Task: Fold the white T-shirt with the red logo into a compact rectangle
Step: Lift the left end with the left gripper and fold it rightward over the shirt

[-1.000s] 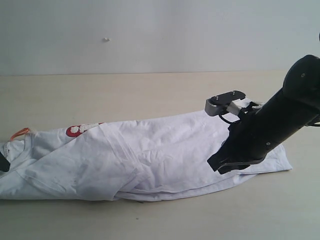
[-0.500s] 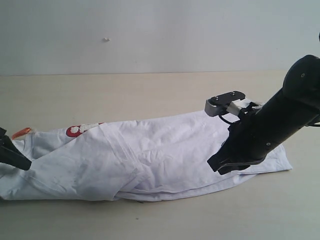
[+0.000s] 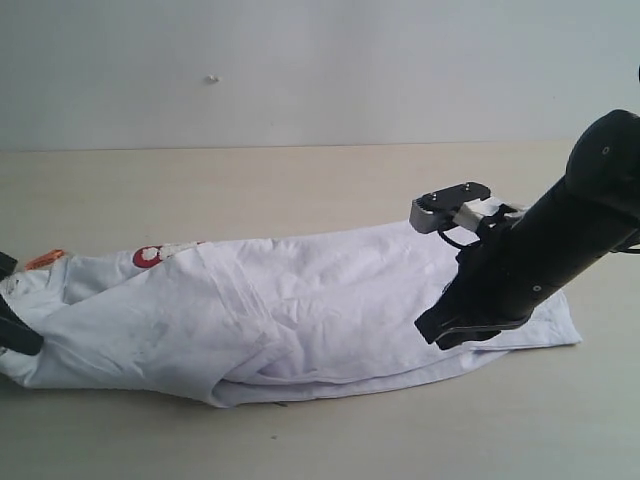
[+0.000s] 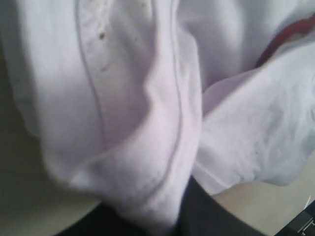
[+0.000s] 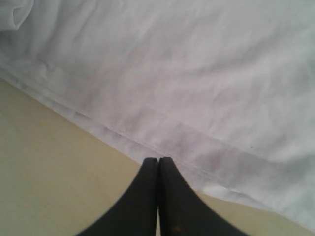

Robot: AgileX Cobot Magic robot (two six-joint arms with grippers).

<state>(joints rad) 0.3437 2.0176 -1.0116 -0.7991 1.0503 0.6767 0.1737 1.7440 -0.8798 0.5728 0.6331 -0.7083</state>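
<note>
The white T-shirt (image 3: 300, 315) lies lengthwise across the table as a long, wrinkled band. Its red logo (image 3: 158, 255) peeks out near the left end, beside the orange neck tag (image 3: 45, 259). My left gripper (image 3: 12, 325) is at that far left end, shut on a bunched fold of the shirt (image 4: 147, 147); cloth fills the gap between its dark fingers (image 4: 206, 214). A red strip of the logo (image 4: 285, 37) shows in the left wrist view. My right gripper (image 5: 158, 160) is shut, fingertips pressed together at the shirt's hem (image 5: 147, 145) with nothing seen between them.
Bare tan table (image 3: 300, 190) surrounds the shirt, with a pale wall (image 3: 300, 60) behind. The right arm's black body (image 3: 540, 250) hangs over the shirt's right end.
The left gripper has taken the shirt's neck end and drawn it in, so the left edge is bunched and shifted slightly right. The right arm has stayed still.
</note>
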